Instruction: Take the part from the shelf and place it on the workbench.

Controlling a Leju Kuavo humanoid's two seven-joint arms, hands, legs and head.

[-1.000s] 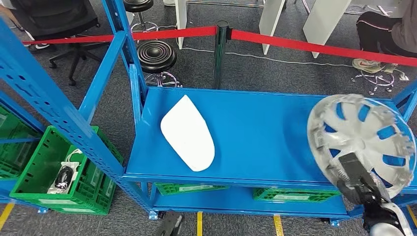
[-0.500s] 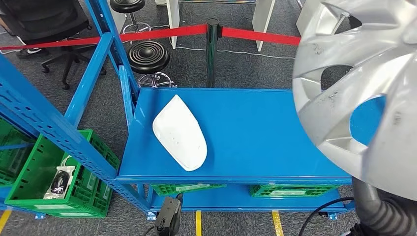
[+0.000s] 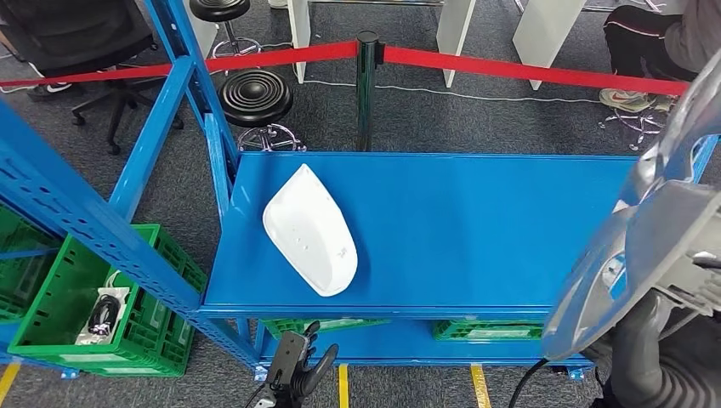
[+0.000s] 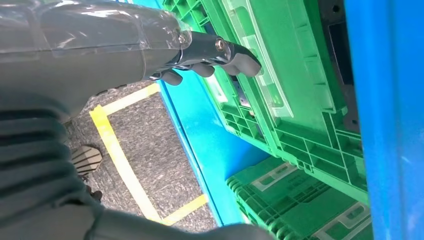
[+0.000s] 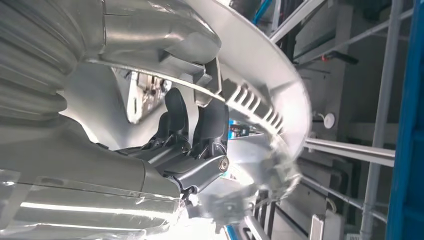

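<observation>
Silver wheel cover (image 3: 655, 246): gripped at its rim by right hand (image 5: 195, 145), cut off at the frame edge. Left hand (image 4: 210, 55): empty, fingers loosely curled; palm hidden, beside green crates (image 4: 300, 125).

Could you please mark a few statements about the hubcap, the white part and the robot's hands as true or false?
1. The right hand grips the silver hubcap. True.
2. The white part lies in a green crate. False: it lies on the blue workbench.
3. The left hand holds the white part. False: it holds nothing and hangs below the workbench's front edge.
4. A red barrier tape runs behind the workbench. True.
</observation>
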